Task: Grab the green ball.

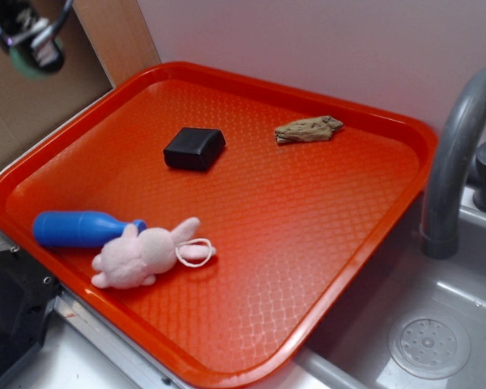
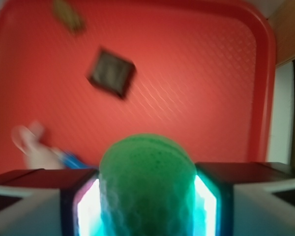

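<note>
The green ball is a dimpled green sphere clamped between my two fingers at the bottom of the wrist view. My gripper is shut on it and held high above the orange tray. In the exterior view my gripper is at the top left corner, above and outside the tray's left rim, with the green ball showing at its tip.
On the tray lie a black block, a brown wood-like piece, a blue bowling pin and a pink plush bunny. A grey faucet and sink with drain are on the right.
</note>
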You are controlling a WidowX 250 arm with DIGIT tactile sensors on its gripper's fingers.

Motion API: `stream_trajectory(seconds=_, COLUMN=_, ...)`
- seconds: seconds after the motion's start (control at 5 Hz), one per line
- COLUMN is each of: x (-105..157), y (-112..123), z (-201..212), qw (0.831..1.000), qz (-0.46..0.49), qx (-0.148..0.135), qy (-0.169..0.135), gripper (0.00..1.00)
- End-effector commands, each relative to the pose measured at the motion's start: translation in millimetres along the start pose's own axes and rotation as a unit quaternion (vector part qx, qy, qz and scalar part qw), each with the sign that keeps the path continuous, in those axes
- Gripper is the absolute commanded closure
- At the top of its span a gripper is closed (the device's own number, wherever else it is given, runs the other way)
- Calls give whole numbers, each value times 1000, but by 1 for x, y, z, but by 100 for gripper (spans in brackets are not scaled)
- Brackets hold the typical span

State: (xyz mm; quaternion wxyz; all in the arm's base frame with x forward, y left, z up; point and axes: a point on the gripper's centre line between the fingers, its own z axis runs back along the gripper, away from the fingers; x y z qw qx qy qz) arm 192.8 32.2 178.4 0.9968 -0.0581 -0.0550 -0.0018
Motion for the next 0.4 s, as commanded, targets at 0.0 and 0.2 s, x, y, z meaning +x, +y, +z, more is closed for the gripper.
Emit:
stream_trajectory(seconds=0.0, x=15, y=-9, z=44, qw=995, qz=55, qx=14, qy=-79, gripper=100)
stream_trajectory(seconds=0.2, x=18, y=-8, z=39, qw=996, qz=57, qx=23, qy=-67, gripper=100)
